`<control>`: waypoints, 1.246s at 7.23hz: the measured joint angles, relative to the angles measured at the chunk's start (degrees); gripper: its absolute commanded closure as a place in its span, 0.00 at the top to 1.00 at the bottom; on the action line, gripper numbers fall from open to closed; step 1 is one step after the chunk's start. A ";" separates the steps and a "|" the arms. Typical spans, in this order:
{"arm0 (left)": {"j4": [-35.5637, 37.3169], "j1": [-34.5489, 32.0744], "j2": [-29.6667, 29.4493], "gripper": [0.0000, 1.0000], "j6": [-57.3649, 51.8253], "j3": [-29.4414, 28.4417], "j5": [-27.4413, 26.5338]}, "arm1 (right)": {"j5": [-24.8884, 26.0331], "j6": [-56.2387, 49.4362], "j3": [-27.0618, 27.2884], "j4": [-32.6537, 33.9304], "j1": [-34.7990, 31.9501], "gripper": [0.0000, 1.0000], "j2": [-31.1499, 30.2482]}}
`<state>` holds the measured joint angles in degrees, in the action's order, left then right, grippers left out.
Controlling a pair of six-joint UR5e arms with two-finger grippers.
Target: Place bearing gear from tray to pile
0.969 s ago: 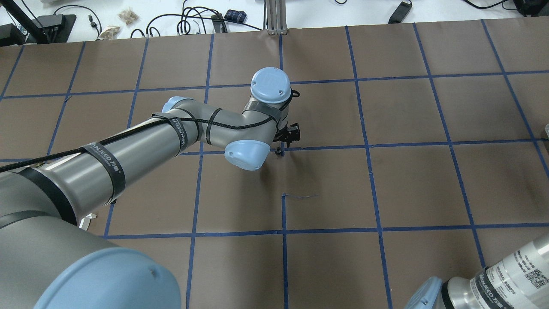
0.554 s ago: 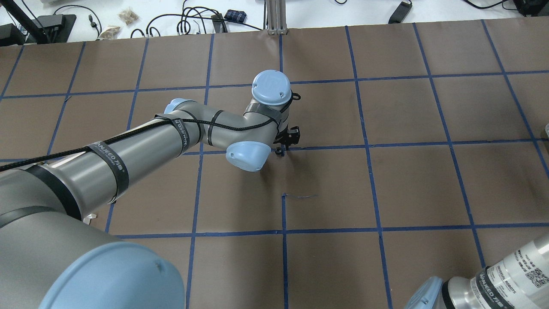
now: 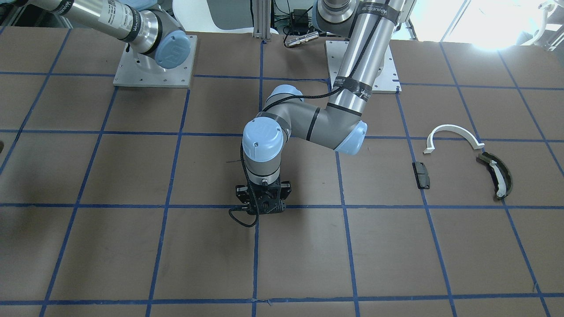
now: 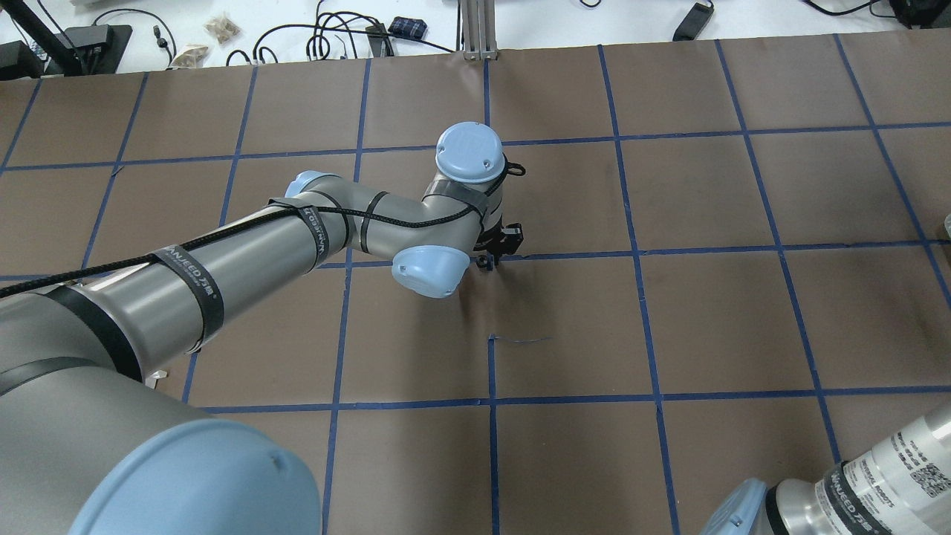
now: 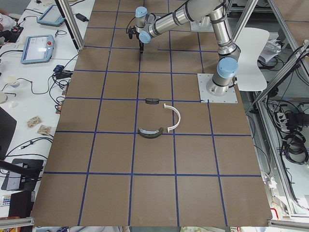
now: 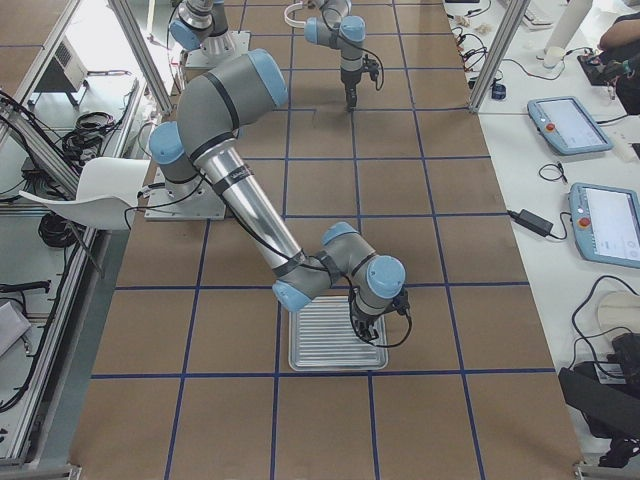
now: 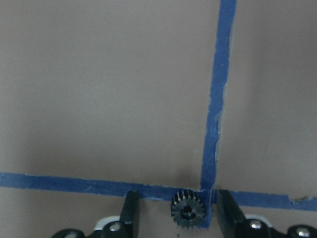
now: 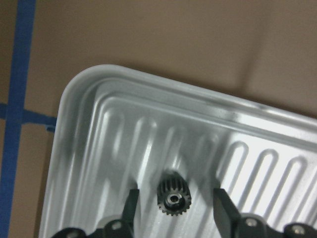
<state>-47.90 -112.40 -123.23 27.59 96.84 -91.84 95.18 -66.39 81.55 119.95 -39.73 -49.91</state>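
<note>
Two fingers of the right gripper stand spread, flanking but not touching the bearing gear, which lies in the tray. The left gripper, likewise spread, straddles a second gear on a tape crossing, well apart from the pile.

One small dark bearing gear lies flat, bore up, on the ribbed floor of the silver tray, whose rounded corner is at 10 o'clock from it. A second gear lies flat at a crossing of blue tape. The pile has three separate parts: a white half-ring arc open toward 6 o'clock, a black block at its 7 o'clock, and an olive curved piece at its 4 o'clock.
</note>
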 measured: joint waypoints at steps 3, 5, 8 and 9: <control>-0.04 -0.13 0.43 0.15 -0.07 0.35 0.09 | 0.03 0.01 -0.20 -0.46 0.00 0.29 -0.08; -0.06 0.14 1.15 0.10 -0.35 1.18 0.27 | 0.15 -0.03 -0.19 -0.74 0.00 0.25 -0.24; -6.44 6.22 6.75 0.10 -6.34 0.71 2.00 | 0.69 0.67 -0.48 -5.17 -0.83 0.22 -3.31; -11.39 10.99 9.93 0.10 -13.26 0.75 2.53 | 0.77 1.66 -0.17 -8.32 -2.01 0.22 -6.02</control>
<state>-59.29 -101.41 -113.30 14.32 97.59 -89.31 95.95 -64.73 81.37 111.63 -41.73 -55.93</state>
